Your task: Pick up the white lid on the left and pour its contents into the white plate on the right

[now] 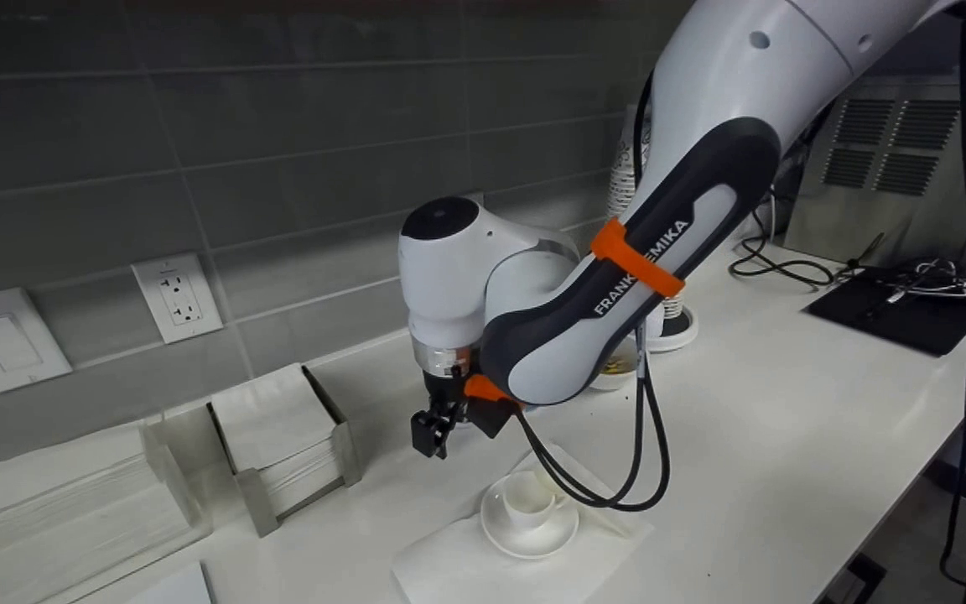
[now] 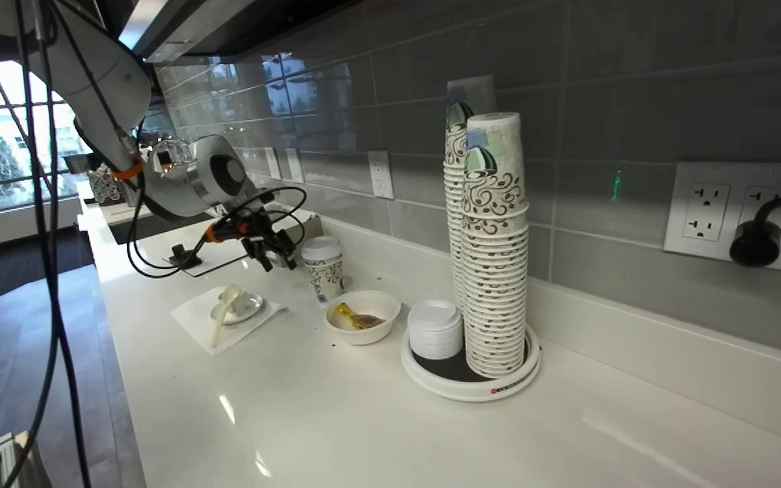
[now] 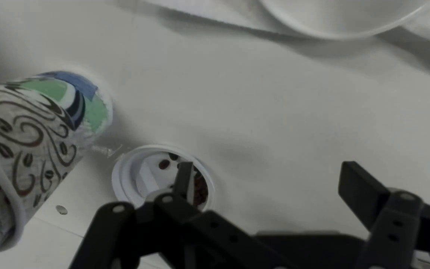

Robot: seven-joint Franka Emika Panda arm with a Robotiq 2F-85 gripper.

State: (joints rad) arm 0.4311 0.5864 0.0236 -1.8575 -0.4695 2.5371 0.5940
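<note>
The white lid (image 3: 161, 175) lies on the counter in the wrist view, left of centre, with dark reddish beans inside. It does not show clearly in the exterior views. My gripper (image 3: 267, 179) is open and nothing is between its fingers. Its left finger overlaps the lid's right part in the wrist view; the lid is not between the fingers. The gripper shows above the counter in both exterior views (image 1: 434, 432) (image 2: 280, 261). The white plate (image 2: 365, 336), a bowl-like dish holding a yellow and brown thing, stands on the counter; it is partly hidden behind the arm in an exterior view (image 1: 615, 382).
A patterned paper cup (image 3: 24, 138) stands close beside the lid. A saucer (image 2: 255, 308) with a cup and a pale spoon rests on a napkin. Tall cup stacks (image 2: 495, 291) and stacked lids (image 2: 435, 335) stand on a round tray (image 2: 455, 392). Napkin holders (image 1: 349, 453) stand by the wall.
</note>
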